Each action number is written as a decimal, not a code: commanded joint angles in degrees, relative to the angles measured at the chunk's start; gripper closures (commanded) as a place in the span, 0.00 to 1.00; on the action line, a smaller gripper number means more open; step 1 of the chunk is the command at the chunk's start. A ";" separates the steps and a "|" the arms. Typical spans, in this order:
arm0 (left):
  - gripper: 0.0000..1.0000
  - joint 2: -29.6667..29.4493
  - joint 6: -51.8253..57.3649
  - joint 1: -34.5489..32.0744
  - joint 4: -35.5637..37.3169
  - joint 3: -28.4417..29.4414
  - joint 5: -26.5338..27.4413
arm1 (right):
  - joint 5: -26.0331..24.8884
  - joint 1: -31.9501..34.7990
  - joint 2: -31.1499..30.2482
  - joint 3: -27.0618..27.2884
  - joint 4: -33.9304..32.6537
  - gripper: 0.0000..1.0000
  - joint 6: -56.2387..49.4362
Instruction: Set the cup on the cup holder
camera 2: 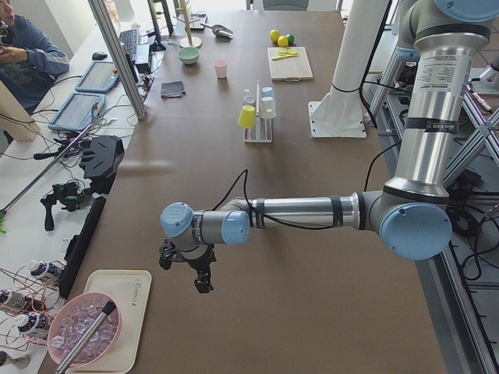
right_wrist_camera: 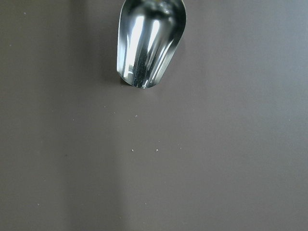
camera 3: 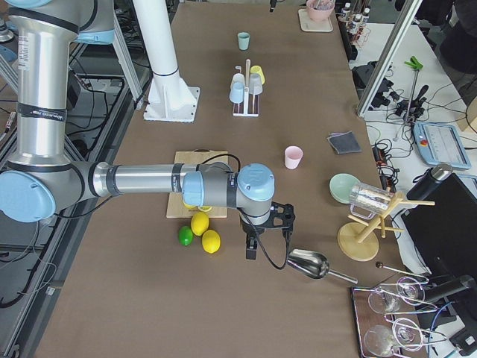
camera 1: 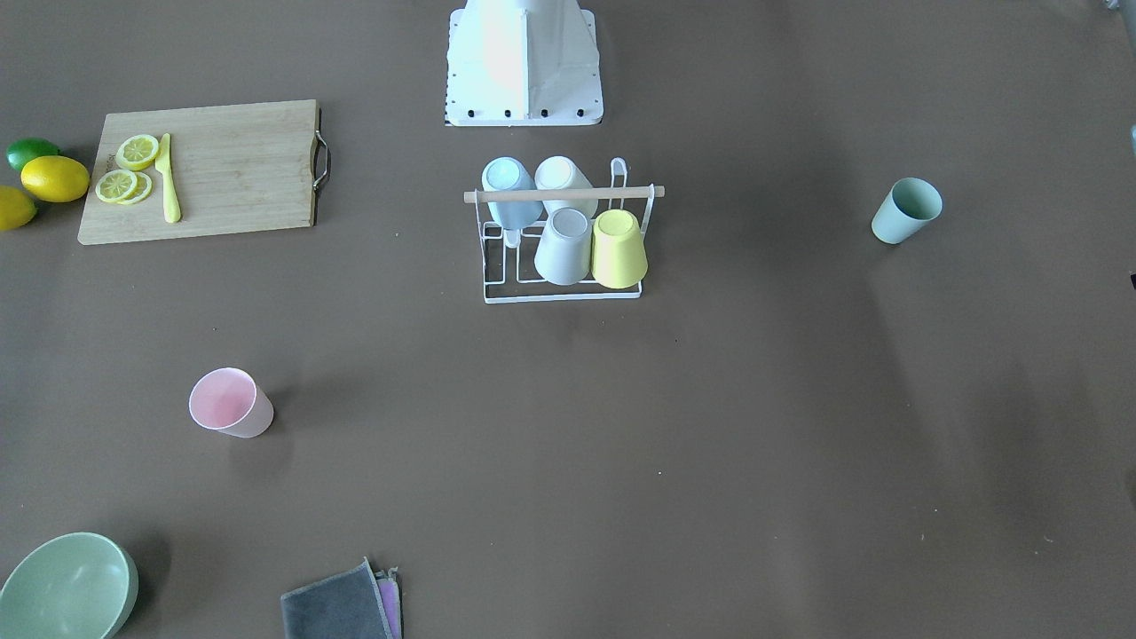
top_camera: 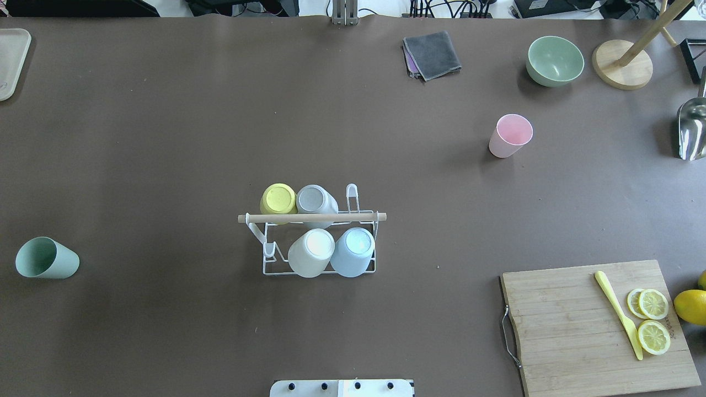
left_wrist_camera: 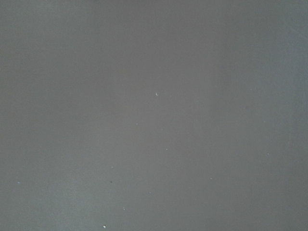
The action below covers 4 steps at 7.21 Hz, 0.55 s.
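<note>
- While we face the robot across the brown worktop [camera 1: 710,444], the white wire cup holder with a wooden rod [camera 1: 564,193] stands at its centre and carries four upturned cups.
- Overhead, we see a pale green plastic cup [top_camera: 47,258] and a pink plastic cup [top_camera: 510,135], each well apart from the holder.
- From the left end, the left gripper [camera 2: 191,269] hangs over the worktop; it is open.
- From the right end, the right gripper [camera 3: 264,235] hovers near a shiny metal scoop [camera 3: 307,263]; it is open too.

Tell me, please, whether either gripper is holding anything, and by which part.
Nothing, as far as shows: the left gripper and the right gripper hang bare above the table, and the pink cup and green cup stand untouched.
</note>
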 commanded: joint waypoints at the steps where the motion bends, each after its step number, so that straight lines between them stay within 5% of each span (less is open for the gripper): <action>1: 0.02 -2.37 0.02 2.09 1.76 0.04 0.03 | -0.21 -0.01 0.06 0.05 0.03 0.00 0.21; 4: 0.02 -3.17 0.02 5.87 3.50 -0.22 0.38 | 0.30 -2.19 1.29 2.49 0.03 0.00 4.83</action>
